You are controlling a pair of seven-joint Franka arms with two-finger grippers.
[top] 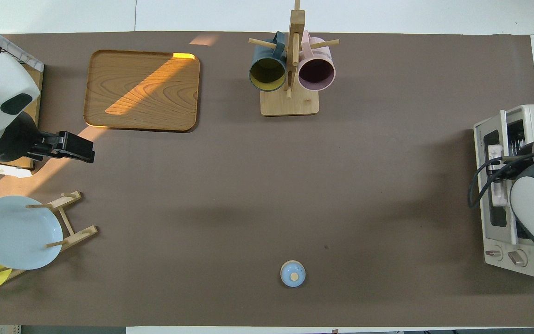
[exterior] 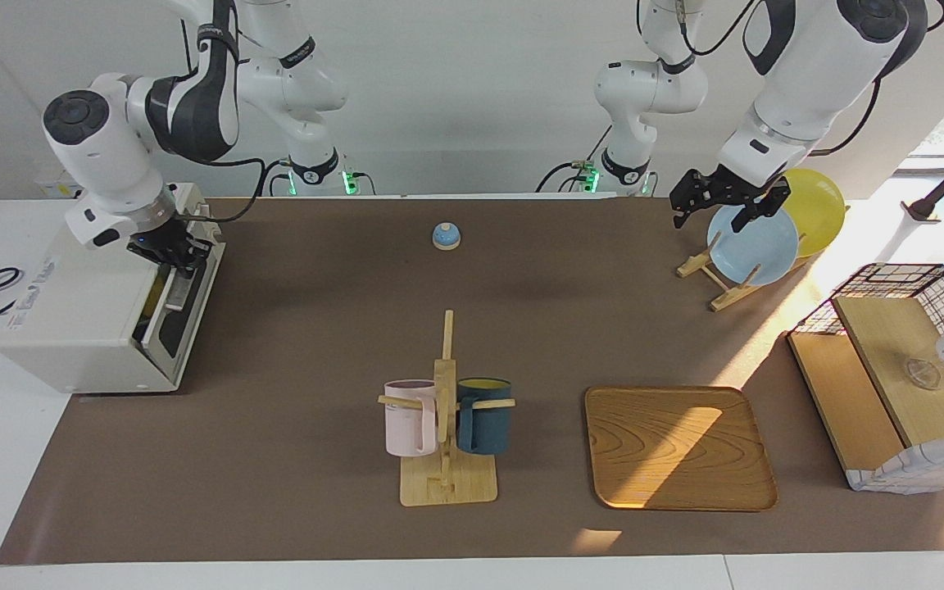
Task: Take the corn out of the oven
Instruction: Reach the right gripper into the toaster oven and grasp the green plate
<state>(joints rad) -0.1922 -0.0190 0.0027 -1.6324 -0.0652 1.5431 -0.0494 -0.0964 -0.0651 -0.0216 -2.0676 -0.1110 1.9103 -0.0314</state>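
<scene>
The white boxy toaster oven [exterior: 91, 315] is standing at the right arm's end of the table, with its dark glass door side turned toward the table's middle. The right gripper [exterior: 170, 250] is working at the top edge of that front, by the door. Whether its fingers are spread or closed on the handle cannot be told, because the wrist and cabling are covering them in both views. A thin yellow sliver is showing through the door gap in the facing view; this is probably the bright yellow corn cob [exterior: 157, 292], lying inside the oven. The gripper's position suggests the door-opening step, since the cob cannot be reached until the door is dropping clear.

The left gripper [exterior: 726, 201] is waiting above the gap between the tray and the wooden plate rack [exterior: 714, 279] that holds a pale blue plate [exterior: 755, 246] and a yellow plate [exterior: 820, 205]. Its fingers are spread and holding nothing, keeping that arm clear of the work area.
</scene>
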